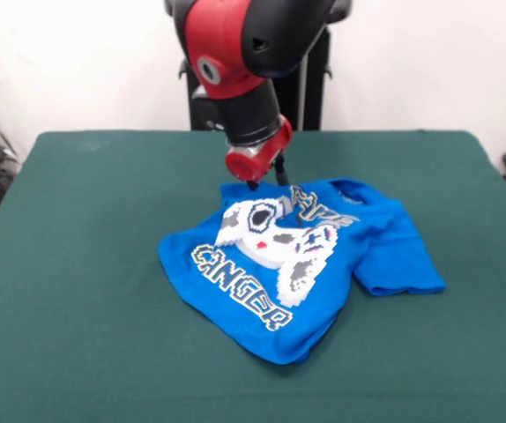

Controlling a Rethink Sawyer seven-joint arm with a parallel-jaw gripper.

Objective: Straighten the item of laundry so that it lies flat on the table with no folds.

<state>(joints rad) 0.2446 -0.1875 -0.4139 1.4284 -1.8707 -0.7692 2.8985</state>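
A: From the front, where does the small bright blue short-sleeved T-shirt (323,264) with the white pixel-art controller print lie?

B: On the large rectangular desk (77,264) with the dark green felt-like top, a little off centre and well clear of every edge. It sits skewed, with the collar toward the far side and the hem toward the camera.

A: And the red and black arm?

B: It comes down from above. Its end effector (266,181) has two dark fingers (281,172) pointing down at the far edge of the shirt, just beside the collar. They stand a little apart, so I read it as parted and holding nothing, though whether the tips touch the cloth I cannot say.

A: How flat is the shirt?

B: Partly. One sleeve is spread out to the side and the lower body lies fairly smooth. But the chest is bunched, the lettering is broken by a fold, and the other sleeve is not visible, probably tucked under.

A: So what remains?

B: In my judgement most of it: the upper part needs pulling out, and the hidden sleeve freeing. There is only this one view to go on.
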